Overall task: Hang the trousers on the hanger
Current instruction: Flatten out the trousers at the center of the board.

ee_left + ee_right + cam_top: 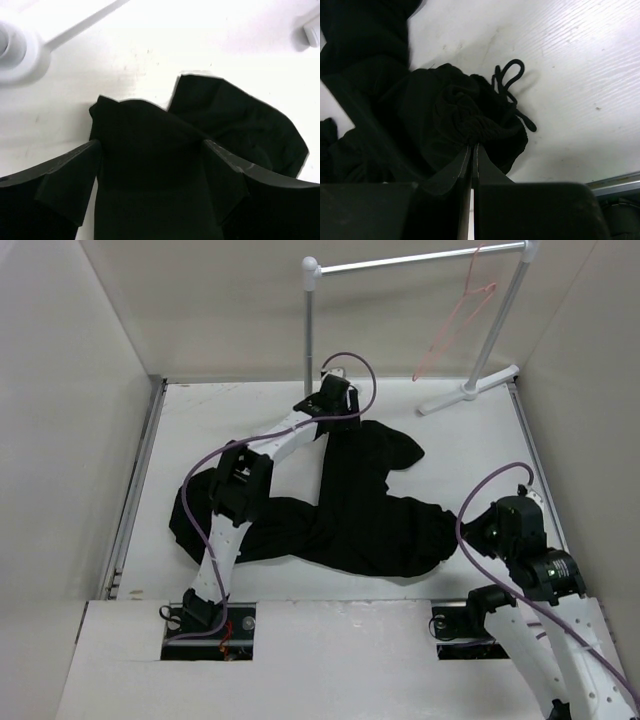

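While left gripper (151,145) stands spread, fingers either side of fold at far edge of trousers (350,510), nothing held at that end. Trousers lie bunched on table (230,420), mid-field, not on hanger (455,325), which hangs from rack (420,260) at far right, well apart. Right gripper (472,148) pressed together at gathered waistband; can't tell if cloth caught. Risks: one-sided lift drags heap; loose drawstring (507,80) snags; light hanger swings off rack if bumped.

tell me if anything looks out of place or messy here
The trousers lie crumpled in a heap on the table, drawstring trailing loose. The hanger hangs tilted and bare on the rack.
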You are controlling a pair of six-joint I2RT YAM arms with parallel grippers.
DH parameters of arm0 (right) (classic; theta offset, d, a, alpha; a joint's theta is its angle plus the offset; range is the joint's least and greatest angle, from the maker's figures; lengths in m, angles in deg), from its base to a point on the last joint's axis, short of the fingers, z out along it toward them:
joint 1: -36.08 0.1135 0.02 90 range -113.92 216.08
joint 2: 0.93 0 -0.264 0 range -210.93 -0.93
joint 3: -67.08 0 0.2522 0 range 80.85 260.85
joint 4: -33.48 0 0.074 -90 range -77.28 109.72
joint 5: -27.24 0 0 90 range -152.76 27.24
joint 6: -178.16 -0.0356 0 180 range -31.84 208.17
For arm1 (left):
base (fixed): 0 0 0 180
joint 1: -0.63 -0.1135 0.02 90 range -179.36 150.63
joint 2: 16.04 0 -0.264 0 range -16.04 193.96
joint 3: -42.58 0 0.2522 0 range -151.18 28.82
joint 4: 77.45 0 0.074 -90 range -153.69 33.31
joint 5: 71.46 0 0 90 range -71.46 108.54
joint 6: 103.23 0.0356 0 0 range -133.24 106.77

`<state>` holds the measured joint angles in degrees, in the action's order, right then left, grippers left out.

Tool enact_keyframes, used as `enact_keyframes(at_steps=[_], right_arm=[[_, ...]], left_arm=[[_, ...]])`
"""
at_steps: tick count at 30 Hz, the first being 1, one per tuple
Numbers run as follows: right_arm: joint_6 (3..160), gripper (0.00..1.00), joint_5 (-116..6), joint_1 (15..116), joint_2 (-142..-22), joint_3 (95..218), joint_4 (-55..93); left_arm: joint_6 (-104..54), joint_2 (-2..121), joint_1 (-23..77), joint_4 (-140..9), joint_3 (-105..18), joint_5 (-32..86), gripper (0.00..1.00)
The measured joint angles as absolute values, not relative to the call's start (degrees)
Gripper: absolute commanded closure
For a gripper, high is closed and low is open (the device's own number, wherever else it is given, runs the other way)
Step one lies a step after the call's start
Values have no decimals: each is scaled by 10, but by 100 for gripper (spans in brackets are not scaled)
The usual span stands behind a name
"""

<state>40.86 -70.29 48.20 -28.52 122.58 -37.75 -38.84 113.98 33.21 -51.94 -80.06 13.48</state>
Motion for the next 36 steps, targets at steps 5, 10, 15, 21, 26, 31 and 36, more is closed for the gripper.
enact_keyframes(at_steps=[5, 10, 15, 21, 26, 31, 36], right_arm=[[390, 98, -703, 505, -270, 1223, -377], [382, 98, -702, 505, -265, 1212, -372], [378, 100, -700, 507, -260, 1207, -368], [375, 100, -699, 485, -250, 1199, -369], [384, 100, -693, 462, -289, 1199, -367], [396, 99, -691, 462, -307, 1199, -357], [404, 99, -687, 460, -308, 1199, -350]], left_arm=[[-391, 1160, 331, -529, -797, 135, 90], [-412, 1018, 330, -563, -598, 116, 91], [-433, 678, 324, -603, -404, 47, 85], [-508, 248, 361, -577, -188, -123, 20], [-545, 249, 273, -404, -134, -171, 16], [-531, 321, 128, -406, -165, -120, 19], [-539, 432, 8, -463, -221, -53, 22]])
